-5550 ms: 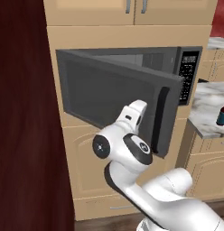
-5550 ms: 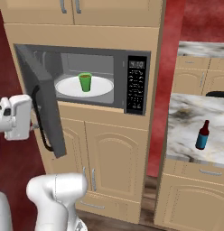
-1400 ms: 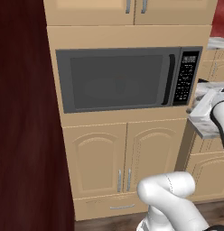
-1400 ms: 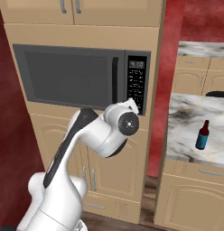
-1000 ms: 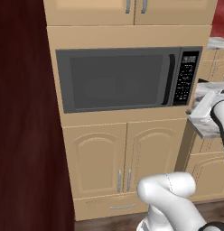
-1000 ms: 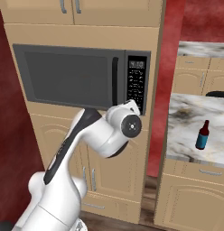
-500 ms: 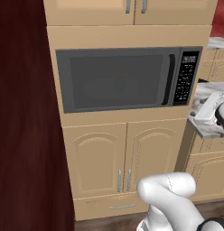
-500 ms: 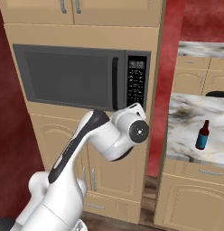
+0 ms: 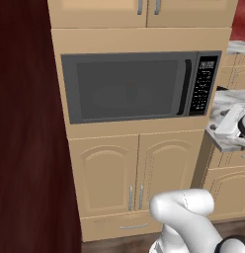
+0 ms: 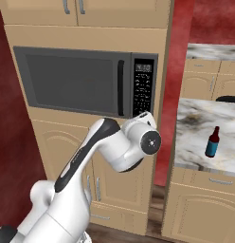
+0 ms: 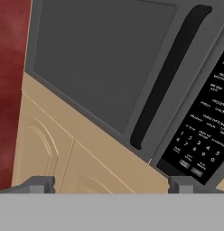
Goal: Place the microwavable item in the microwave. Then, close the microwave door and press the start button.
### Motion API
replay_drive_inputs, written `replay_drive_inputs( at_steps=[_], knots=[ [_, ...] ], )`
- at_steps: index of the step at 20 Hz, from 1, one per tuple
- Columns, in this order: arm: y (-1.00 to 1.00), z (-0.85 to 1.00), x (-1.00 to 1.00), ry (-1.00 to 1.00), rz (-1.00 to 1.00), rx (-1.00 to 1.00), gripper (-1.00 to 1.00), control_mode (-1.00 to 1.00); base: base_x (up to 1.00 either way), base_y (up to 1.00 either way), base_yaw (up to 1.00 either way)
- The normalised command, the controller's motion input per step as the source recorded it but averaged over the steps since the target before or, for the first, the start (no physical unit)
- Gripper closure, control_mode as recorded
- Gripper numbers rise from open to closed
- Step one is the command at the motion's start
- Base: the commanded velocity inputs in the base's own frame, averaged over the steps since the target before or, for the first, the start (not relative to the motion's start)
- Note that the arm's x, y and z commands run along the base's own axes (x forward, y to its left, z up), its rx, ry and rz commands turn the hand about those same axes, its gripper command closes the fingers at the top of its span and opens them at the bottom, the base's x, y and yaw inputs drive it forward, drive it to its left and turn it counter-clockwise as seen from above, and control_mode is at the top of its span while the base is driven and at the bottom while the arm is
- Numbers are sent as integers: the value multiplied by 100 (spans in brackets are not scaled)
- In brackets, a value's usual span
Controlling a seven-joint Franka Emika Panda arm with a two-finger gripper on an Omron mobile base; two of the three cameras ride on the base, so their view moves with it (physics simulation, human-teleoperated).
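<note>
The microwave (image 9: 129, 86) is built into the tan cabinet column, and the microwave door (image 10: 72, 80) is shut flat, its black bar handle (image 10: 120, 88) beside the keypad panel (image 10: 142, 90). The microwavable item is hidden behind the dark window. My gripper (image 11: 111, 185) is open with nothing between its fingertips (image 11: 39, 184). It faces the door's lower right corner, with the handle (image 11: 168, 76) and the keypad (image 11: 204, 135) up to the right. In the right base view my hand (image 10: 144, 119) hangs just below the keypad.
A dark brown bottle (image 10: 212, 142) with a blue label stands on the marble counter (image 10: 200, 128) to the right. Two tan cabinet doors (image 9: 134, 173) lie under the microwave. A dark red wall (image 9: 25, 123) runs along the left side.
The door, open several seconds ago with the green cup on the plate inside, is now shut. Over the last second my hand has drifted right and down, away from the keypad.
</note>
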Motion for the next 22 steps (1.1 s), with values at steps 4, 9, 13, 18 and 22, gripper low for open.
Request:
replay_drive_inputs(
  at_steps=[4, 9, 13, 18, 22],
  knots=[
    [0, 0, 4, 0, 0, 0, -100, -100, 0, 0, 0],
    [-6, 0, 9, -5, 0, 0, -100, -100, 0, 0, 0],
    [-3, 0, 37, -10, 0, 1, -100, -100, 0, 0, 0],
    [0, -2, 32, -2, 1, 1, -100, -100, 0, 0, 0],
    [0, -9, 8, 0, 0, 1, -100, -100, 0, 0, 0]
  ],
)
